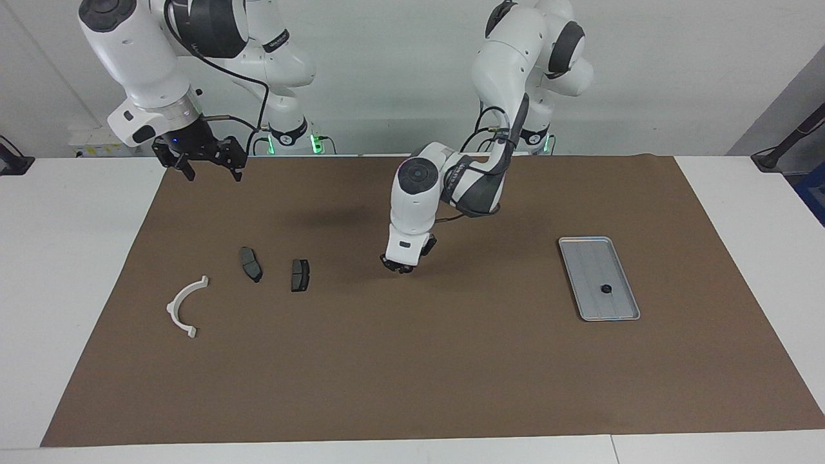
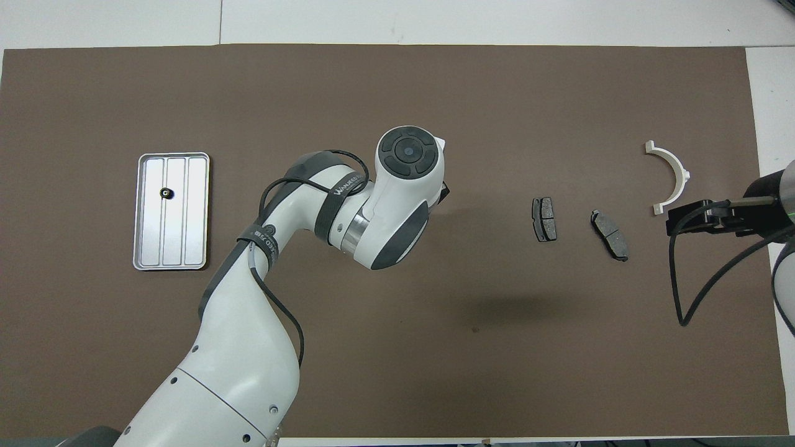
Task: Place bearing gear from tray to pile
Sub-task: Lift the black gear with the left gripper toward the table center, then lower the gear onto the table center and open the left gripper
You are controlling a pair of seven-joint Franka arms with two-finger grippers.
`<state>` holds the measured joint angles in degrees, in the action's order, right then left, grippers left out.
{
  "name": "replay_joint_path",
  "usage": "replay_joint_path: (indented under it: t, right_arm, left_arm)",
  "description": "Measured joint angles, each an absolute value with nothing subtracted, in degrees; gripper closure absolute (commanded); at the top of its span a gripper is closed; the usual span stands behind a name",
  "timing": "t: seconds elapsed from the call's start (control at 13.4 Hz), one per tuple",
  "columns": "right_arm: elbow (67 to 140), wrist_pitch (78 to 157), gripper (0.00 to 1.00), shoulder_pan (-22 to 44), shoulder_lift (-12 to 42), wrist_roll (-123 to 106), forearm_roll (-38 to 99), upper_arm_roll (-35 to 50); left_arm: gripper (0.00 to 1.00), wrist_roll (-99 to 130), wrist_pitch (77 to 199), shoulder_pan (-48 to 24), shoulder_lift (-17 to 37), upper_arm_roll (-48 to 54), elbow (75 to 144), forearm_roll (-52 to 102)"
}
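**Bearing gear lies in the tray; left tool over mid-mat**

The tray (image 1: pixel 598 278) is a shallow silver-grey metal rectangle with rounded corners, a raised rim and lengthwise ridges. It lies flat on the brown mat (image 1: pixel 412 361) toward the left arm's end of the worktop (image 1: pixel 77 258), its long axis running roughly from the robots' side outward. A small, dark, round bearing gear (image 1: pixel 606 289) rests flat on its floor, on the middle lane, in the half farther from the robots.

The pile sits toward the right arm's end: a white semicircular plastic bracket (image 1: pixel 185 307), its open side facing away from the right arm's end, and two dark grey, matte brake pads (image 1: pixel 251 264), one curved, one blockier (image 1: pixel 300 275), lying apart from each other.

The left tool (image 1: pixel 398 265) hangs low over the middle of the mat, pointing down, fingers nearly closed; whether anything sits between them cannot be told. The right tool (image 1: pixel 209 169) waits raised over the right arm's end of the mat, fingers spread wide, empty.
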<state>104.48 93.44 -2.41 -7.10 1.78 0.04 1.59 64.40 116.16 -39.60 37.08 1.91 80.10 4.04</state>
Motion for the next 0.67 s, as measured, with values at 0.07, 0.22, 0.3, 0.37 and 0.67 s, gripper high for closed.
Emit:
replay_joint_path:
  t: [0.07, 0.22, 0.3, 0.37, 0.67]
  right_arm:
    - [104.5, 93.4, 0.0, -2.4, -7.1, 1.8, 0.0, 1.6]
    - [104.5, 93.4, 0.0, -2.4, -7.1, 1.7, 0.0, 1.6]
    - [104.5, 93.4, 0.0, -2.4, -7.1, 1.7, 0.0, 1.6]
    - [104.5, 93.5, 0.0, -2.4, -7.1, 1.7, 0.0, 1.6]
    - [104.5, 93.5, 0.0, -2.4, -7.1, 1.7, 0.0, 1.6]
  left_arm:
    - [0.84, 64.6, 116.4, -39.7, 37.7, 1.9, 79.6, 4.0]
    - [0.84, 64.8, 116.9, -39.8, 37.9, 1.9, 79.4, 4.0]
    - [0.84, 64.9, 117.0, -39.9, 37.9, 1.9, 79.7, 4.0]
    - [0.84, 65.2, 117.3, -40.1, 37.9, 1.9, 80.1, 4.0]
    - [0.84, 65.5, 118.6, -40.5, 37.9, 1.9, 81.5, 4.0]
